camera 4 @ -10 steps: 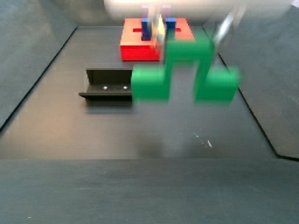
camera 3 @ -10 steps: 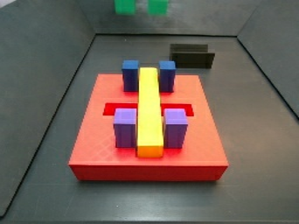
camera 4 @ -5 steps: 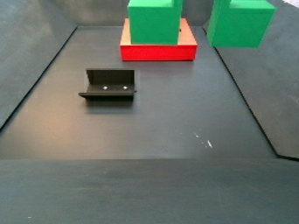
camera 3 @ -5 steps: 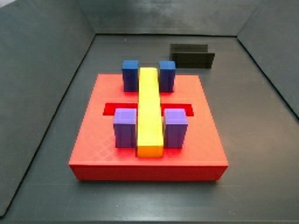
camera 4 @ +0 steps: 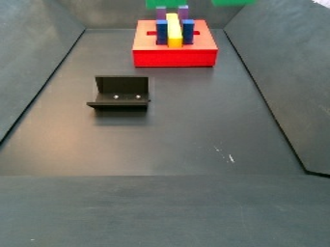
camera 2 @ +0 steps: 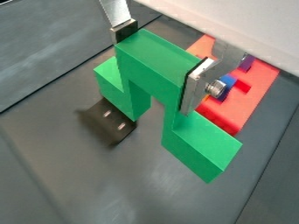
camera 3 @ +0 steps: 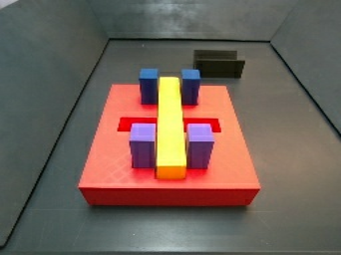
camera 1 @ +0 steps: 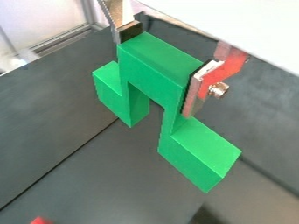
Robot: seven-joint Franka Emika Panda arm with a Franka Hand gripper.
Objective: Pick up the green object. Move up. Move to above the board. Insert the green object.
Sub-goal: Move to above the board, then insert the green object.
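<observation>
Aloft, gripper (camera 2: 156,59) fingers (camera 2: 198,86) clamp the green object (camera 2: 163,96) over bare floor, beside the board (camera 2: 230,98).

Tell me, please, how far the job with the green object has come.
Done: the end effector grips the green object, lifted off the floor in both wrist views. In hand: carrying it; the board lies off to one side, not below. Left: centre over the board's recess, insert.
</observation>
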